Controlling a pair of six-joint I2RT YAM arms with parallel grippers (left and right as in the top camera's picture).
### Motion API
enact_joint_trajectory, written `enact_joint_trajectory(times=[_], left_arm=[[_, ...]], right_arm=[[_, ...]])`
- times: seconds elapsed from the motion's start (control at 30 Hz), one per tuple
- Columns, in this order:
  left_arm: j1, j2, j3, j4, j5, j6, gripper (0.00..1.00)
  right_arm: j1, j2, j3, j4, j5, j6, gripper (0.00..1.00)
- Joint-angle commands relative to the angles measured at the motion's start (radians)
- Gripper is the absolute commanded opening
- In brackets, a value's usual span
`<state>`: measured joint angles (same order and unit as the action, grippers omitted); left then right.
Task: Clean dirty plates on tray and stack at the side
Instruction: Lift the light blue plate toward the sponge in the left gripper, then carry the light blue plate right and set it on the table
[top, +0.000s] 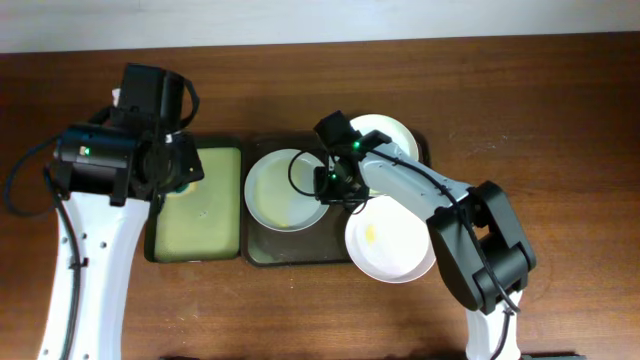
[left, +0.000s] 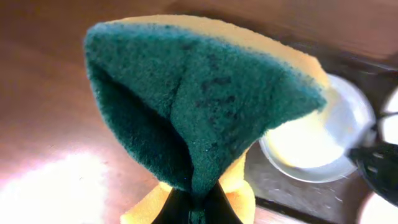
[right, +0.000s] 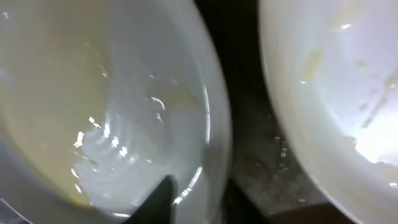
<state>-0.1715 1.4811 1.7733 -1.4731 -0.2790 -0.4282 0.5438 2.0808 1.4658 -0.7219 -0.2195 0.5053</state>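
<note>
Three plates lie on the dark tray (top: 300, 258): a pale grey-blue plate (top: 285, 190) on its left half, a white plate (top: 392, 135) at the back right, and a white plate (top: 390, 242) with a yellow smear overhanging the front right edge. My right gripper (top: 337, 185) straddles the grey-blue plate's right rim. In the right wrist view the grey-blue plate (right: 112, 112) has one finger inside it and one outside on the tray floor, jaws slightly apart. My left gripper (left: 198, 202) is shut on a folded green-and-yellow sponge (left: 199, 93), held above the small tray.
A smaller tray with yellow-green lining (top: 200, 225) lies to the left of the dark tray, under the left arm (top: 100, 160). Bare brown table (top: 560, 120) stretches to the right and behind. The right arm's elbow is front right, next to the overhanging white plate.
</note>
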Motion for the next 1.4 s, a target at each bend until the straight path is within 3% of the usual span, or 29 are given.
enact_joint_trajectory(times=[0.0, 0.13, 0.2, 0.37, 0.5, 0.67, 0.77, 0.87, 0.93, 1.0, 1.1, 1.2, 1.37], left_arm=[[0.034, -0.001, -0.190, 0.084, -0.197, -0.133, 0.00], [0.181, -0.001, -0.310, 0.169, -0.061, -0.113, 0.00], [0.216, -0.005, -0.310, 0.210, 0.087, 0.012, 0.00], [0.214, -0.039, -0.310, 0.213, 0.108, 0.023, 0.00], [0.223, -0.111, -0.310, 0.216, 0.086, 0.022, 0.00], [0.332, -0.155, -0.310, 0.220, 0.062, 0.006, 0.00], [0.340, -0.155, -0.311, 0.204, 0.031, 0.003, 0.00], [0.340, -0.155, -0.311, 0.202, 0.017, -0.010, 0.00], [0.340, -0.155, -0.311, 0.201, 0.017, -0.013, 0.00], [0.340, -0.155, -0.311, 0.201, 0.017, -0.013, 0.00], [0.340, -0.155, -0.311, 0.200, 0.020, -0.020, 0.00], [0.340, -0.155, -0.311, 0.200, 0.021, -0.020, 0.00], [0.340, -0.155, -0.311, 0.196, 0.021, -0.020, 0.00]], right_arm=[[0.018, 0.007, -0.005, 0.003, 0.017, 0.000, 0.04], [-0.022, -0.041, 0.029, -0.045, -0.043, 0.000, 0.04], [-0.023, -0.063, 0.098, -0.117, -0.043, -0.012, 0.04], [-0.021, -0.072, 0.364, -0.351, -0.032, -0.045, 0.04], [0.008, -0.072, 0.472, -0.349, -0.021, -0.045, 0.04], [0.182, -0.065, 0.472, -0.163, 0.289, -0.044, 0.04], [0.330, -0.018, 0.469, -0.058, 0.610, -0.046, 0.04], [0.460, 0.056, 0.469, 0.119, 1.041, -0.255, 0.04], [0.513, 0.061, 0.469, 0.366, 1.323, -0.550, 0.04], [0.524, 0.061, 0.469, 0.539, 1.350, -0.796, 0.04], [0.541, 0.061, 0.469, 0.579, 1.305, -0.970, 0.04], [0.545, 0.061, 0.469, 0.663, 1.305, -1.077, 0.04], [0.533, 0.061, 0.469, 0.724, 1.312, -1.074, 0.04]])
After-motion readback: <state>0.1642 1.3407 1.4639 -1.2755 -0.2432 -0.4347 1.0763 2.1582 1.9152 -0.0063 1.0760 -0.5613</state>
